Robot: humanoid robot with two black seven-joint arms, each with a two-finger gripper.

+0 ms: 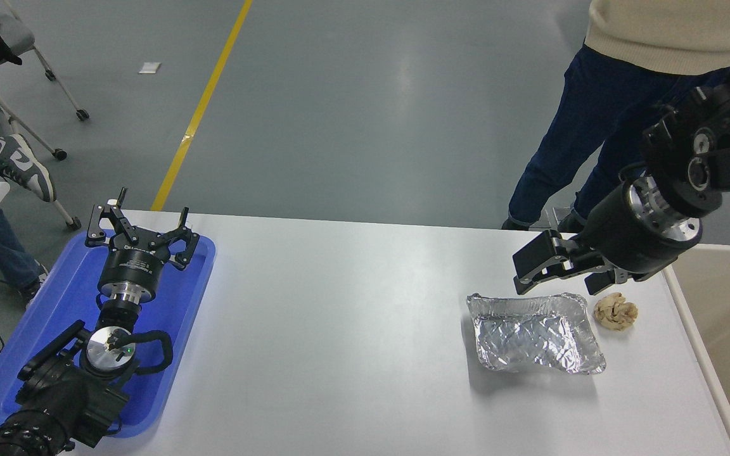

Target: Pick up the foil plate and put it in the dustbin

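Foil plate (535, 334) lies flat on the white table (339, 316), a tan paper ball (616, 311) just beside its right rim. Right pincer (533, 269) hovers above its far edge, jaws parted, empty. Dustbin (720, 304) stands right of the table. Left pincer (140, 231) rests open over a blue tray (194, 297).

Grey glossy floor (365, 95), yellow line (203, 104) across it; wheeled chair (29, 57) far left; white table (339, 329).

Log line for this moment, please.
right gripper: open, above foil plate far rim | plate: on table | dustbin: right | left gripper: parked
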